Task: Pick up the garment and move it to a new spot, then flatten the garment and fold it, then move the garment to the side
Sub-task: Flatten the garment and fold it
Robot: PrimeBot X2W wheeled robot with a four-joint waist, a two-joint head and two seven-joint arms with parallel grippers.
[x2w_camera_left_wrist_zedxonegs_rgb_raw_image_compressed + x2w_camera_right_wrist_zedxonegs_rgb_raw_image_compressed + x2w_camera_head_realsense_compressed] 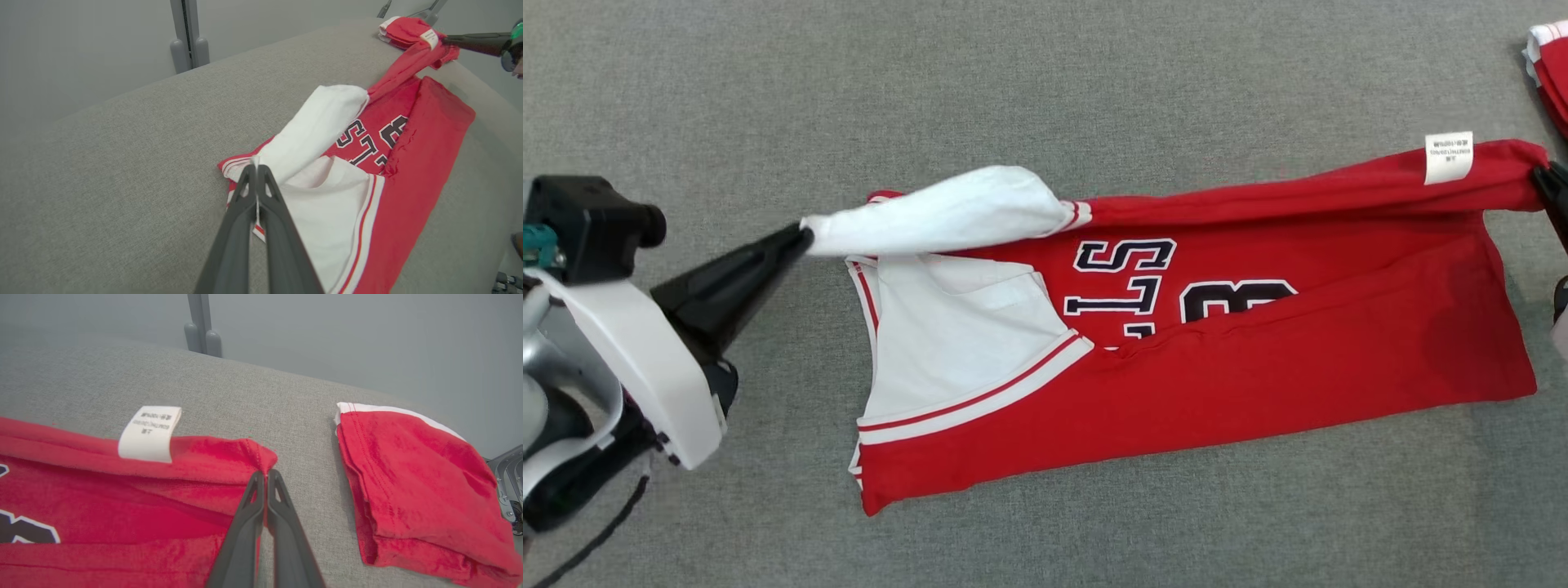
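1. Left gripper: jaws are clamped shut on the white sleeve end of the garment. A sliver of cloth shows between the tips. The sleeve is lifted off the grey table.
2. Right gripper: jaws are closed on the red hem corner. In the head view the frame edge cuts it off, leaving just a dark tip.
3. Garment: a red jersey with white sleeves, spread between the two sets of jaws. The far edge is raised and pulled taut from one grip to the other; the near edge lies flat on the table. Folds cover part of the dark lettering, so it is not readable in full.
4. White label: on the raised edge, just beside the right jaws. Its print is too small to read.
5. Folded red garment: lies near the right jaws, apart from the held hem. It is partly cut off in the head view.
6. Grey post: beyond the table's far edge, top out of frame.
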